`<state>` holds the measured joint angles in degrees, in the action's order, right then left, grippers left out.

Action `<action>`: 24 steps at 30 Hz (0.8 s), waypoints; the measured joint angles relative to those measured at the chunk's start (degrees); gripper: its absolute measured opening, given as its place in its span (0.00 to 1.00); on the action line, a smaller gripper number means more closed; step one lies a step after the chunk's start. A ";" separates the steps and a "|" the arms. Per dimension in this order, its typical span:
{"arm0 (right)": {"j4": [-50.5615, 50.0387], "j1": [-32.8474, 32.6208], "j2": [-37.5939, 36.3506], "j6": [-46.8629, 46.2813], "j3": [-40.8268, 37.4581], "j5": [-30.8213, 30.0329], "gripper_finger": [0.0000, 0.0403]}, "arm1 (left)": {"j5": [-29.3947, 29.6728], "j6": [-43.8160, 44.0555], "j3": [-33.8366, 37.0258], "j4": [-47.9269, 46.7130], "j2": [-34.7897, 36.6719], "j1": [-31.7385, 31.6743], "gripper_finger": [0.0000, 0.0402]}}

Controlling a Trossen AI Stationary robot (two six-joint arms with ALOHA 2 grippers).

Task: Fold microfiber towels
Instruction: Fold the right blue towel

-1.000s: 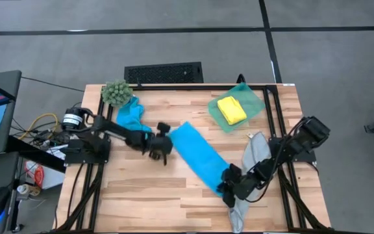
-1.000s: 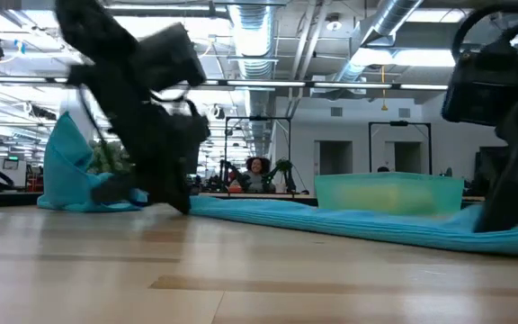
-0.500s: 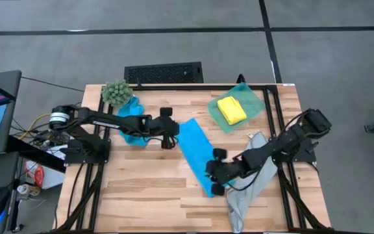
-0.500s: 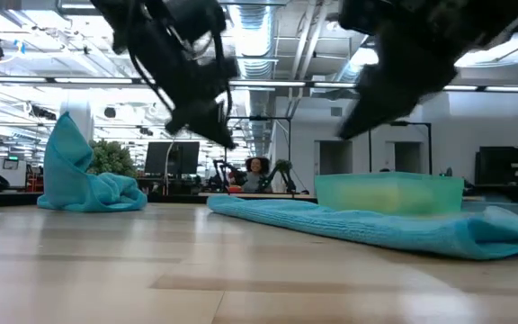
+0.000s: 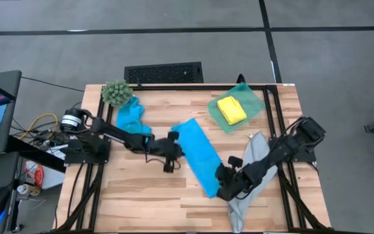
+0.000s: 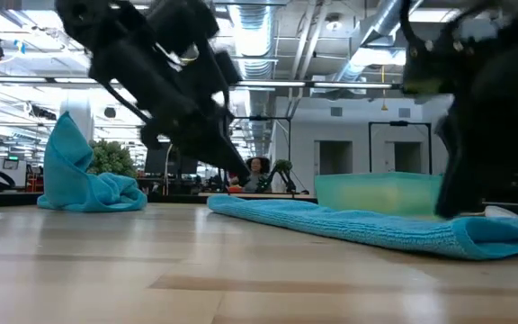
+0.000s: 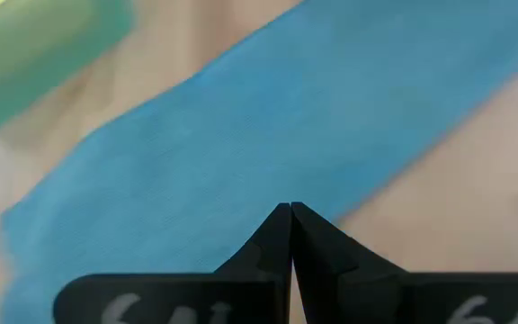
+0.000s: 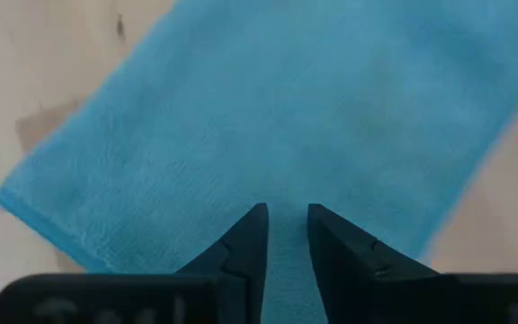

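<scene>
A bright blue towel (image 5: 199, 155) lies flat as a long strip across the table's middle, one end toward the far edge and one toward the near edge. My left gripper (image 5: 176, 153) is shut and hovers at the strip's left edge (image 7: 241, 135), raised above it in the low view (image 6: 241, 173). My right gripper (image 5: 223, 182) stands over the strip's near end (image 8: 313, 99), its fingers a narrow gap apart with nothing between them. A second blue towel (image 5: 130, 117) sits crumpled at the far left. A yellow towel (image 5: 232, 109) lies in the green bin (image 5: 252, 97). A pale grey towel (image 5: 252, 156) lies at the right. My right gripper points steeply down at the blue towel's near end (image 8: 151, 180). I cannot tell whether its fingertips (image 8: 257, 220) touch the cloth. The cloth lies flat and unbunched under them.
A fuzzy green plant (image 5: 115, 93) stands at the far left corner beside the crumpled towel. The grey towel hangs over the near right edge under my right arm. Bare wood shows at the near left (image 5: 141, 195).
My left gripper swung toward the far edge, then back toward the near edge, ending a little farther right beside the strip. My right gripper went left and up, then drifted back right. The blue strip's near end slid left, so it lies steeper and flat.
</scene>
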<state>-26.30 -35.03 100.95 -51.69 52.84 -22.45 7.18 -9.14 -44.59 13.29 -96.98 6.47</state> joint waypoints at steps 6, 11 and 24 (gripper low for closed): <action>14.34 -0.13 5.42 1.41 0.39 -0.74 0.26 | 7.88 -3.75 -0.43 0.70 3.36 8.78 0.00; 16.99 2.37 7.20 10.40 4.30 3.69 0.26 | 9.60 -4.71 -0.38 -1.66 6.87 14.52 0.00; 8.51 -2.52 -1.93 21.25 8.23 2.75 0.28 | 4.91 -6.45 -0.68 2.01 2.34 23.13 0.30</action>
<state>-17.79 -37.55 99.03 -30.44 61.07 -19.70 12.09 -15.58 -45.27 15.29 -94.64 29.60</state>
